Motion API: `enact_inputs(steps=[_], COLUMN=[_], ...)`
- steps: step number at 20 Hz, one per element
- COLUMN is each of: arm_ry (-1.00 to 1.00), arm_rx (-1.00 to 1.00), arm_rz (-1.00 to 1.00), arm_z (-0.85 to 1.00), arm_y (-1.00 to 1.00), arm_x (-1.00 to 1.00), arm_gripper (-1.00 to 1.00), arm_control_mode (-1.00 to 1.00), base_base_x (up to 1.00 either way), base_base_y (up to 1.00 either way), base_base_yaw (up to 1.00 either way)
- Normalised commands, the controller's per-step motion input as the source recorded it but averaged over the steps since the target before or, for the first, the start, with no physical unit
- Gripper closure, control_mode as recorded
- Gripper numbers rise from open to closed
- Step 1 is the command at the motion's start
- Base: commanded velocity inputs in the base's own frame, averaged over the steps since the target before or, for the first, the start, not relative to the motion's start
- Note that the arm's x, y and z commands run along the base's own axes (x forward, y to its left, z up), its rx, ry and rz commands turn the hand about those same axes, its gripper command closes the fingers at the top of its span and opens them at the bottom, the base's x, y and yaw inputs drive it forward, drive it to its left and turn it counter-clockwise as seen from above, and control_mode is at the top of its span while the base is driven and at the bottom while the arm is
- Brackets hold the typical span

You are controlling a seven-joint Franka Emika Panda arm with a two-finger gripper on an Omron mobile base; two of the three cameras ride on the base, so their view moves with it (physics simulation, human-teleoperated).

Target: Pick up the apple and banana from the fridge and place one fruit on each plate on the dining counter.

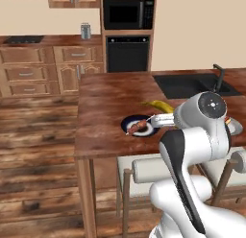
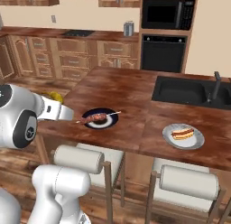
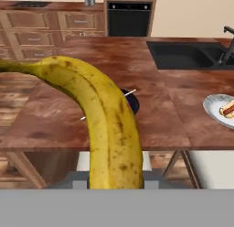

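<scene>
Hand view: the banana (image 3: 107, 130) is held clamped in the gripper (image 3: 115, 178), its long axis running up and away. Ahead and slightly below, a dark plate (image 3: 132, 101) on the worktop (image 3: 160, 125) is partly hidden behind it.

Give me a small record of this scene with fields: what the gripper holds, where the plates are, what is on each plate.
gripper: shut on the banana
dark plate: on the dining counter, near its front edge, holds a skewer of meat
light plate: on the same counter, nearer the sink, holds a hot dog
</scene>
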Motion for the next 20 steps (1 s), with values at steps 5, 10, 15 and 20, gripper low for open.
enact_inputs(steps=[5, 10, 15, 20], arm_ry=[0.00, 0.00, 0.00, 0.00], arm_rx=[0.00, 0.00, 0.00, 0.00], arm_rz=[0.00, 0.00, 0.00, 0.00], arm_z=[0.00, 0.00, 0.00, 0.00], arm_y=[0.00, 0.00, 0.00, 0.00], arm_x=[0.00, 0.00, 0.00, 0.00], arm_gripper=[1.00, 1.00, 1.00, 1.00], arm_control_mode=[1.00, 1.00, 1.00, 1.00], base_base_x=[0.01, 0.12, 0.23, 0.36], base_base_y=[-0.43, -0.24, -0.24, -0.34], base_base_yaw=[-0.05, -0.08, -0.08, -0.06])
